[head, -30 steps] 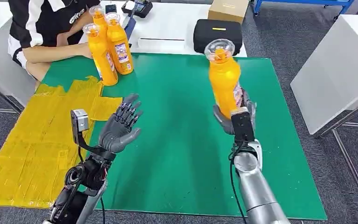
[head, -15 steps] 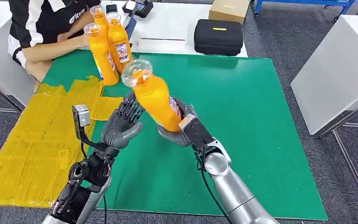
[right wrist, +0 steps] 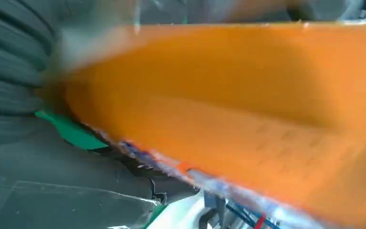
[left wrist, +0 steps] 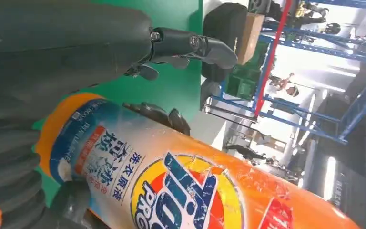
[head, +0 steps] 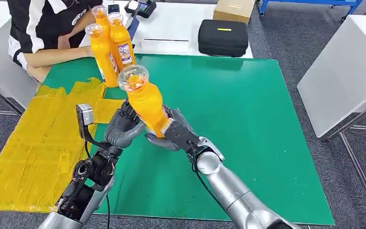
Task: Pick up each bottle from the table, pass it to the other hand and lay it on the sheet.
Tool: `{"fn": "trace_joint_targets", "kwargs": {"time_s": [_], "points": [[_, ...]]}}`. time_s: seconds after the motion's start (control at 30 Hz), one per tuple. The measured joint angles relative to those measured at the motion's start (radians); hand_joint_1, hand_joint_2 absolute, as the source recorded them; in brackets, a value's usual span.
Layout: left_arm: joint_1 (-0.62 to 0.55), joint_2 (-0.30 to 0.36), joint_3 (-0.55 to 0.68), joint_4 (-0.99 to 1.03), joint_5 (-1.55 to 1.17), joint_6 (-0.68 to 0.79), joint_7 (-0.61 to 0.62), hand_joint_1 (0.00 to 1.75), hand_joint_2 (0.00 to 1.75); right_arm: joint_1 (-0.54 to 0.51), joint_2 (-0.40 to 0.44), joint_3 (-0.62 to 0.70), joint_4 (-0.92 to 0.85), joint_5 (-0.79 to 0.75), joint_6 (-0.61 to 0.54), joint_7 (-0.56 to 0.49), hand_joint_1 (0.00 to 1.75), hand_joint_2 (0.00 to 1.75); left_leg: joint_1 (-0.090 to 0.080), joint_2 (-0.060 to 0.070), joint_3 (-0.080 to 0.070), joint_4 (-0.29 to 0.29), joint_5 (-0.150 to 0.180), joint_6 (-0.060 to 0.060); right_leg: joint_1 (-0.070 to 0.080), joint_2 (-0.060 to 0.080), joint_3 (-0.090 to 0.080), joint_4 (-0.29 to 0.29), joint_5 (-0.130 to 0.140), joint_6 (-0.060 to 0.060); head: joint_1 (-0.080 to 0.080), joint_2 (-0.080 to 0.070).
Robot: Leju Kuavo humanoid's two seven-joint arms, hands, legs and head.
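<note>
My right hand (head: pixel 171 133) grips an orange bottle (head: pixel 145 102) by its lower end, tilted with the clear cap up and to the left, above the green mat (head: pixel 248 119). My left hand (head: pixel 123 128) stands beside it with palm against the bottle's side and fingers (left wrist: pixel 190 45) still spread around it. In the left wrist view the bottle's label (left wrist: pixel 181 191) lies across the palm. The right wrist view is blurred orange from the bottle (right wrist: pixel 248 109). The yellow sheet (head: pixel 38 143) lies at the left. Three more orange bottles (head: pixel 109 47) stand at the mat's far left corner.
A person (head: pixel 43 28) sits behind the three bottles with an arm resting by them. A black case (head: pixel 223 37) and a cardboard box (head: pixel 233 9) sit on the white table beyond the mat. Another white table (head: pixel 348 62) stands to the right.
My right arm has swung the bottle from the right side of the mat across to my left hand, tilting it leftward. The left hand has stayed nearly in place.
</note>
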Motion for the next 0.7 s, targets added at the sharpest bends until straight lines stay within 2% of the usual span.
{"fn": "trace_joint_targets", "kwargs": {"time_s": [0.7], "points": [[0.013,0.0,0.012,0.002,-0.022,0.031,-0.005,0.0,1.75,-0.042,0.002,0.045,0.066,-0.003,0.001,0.036,1.75,1.75,0.0,0.0,0.0,0.0,0.0,0.0,0.0,0.0,0.0,0.0,0.0,0.0,0.0,0.0]]}}
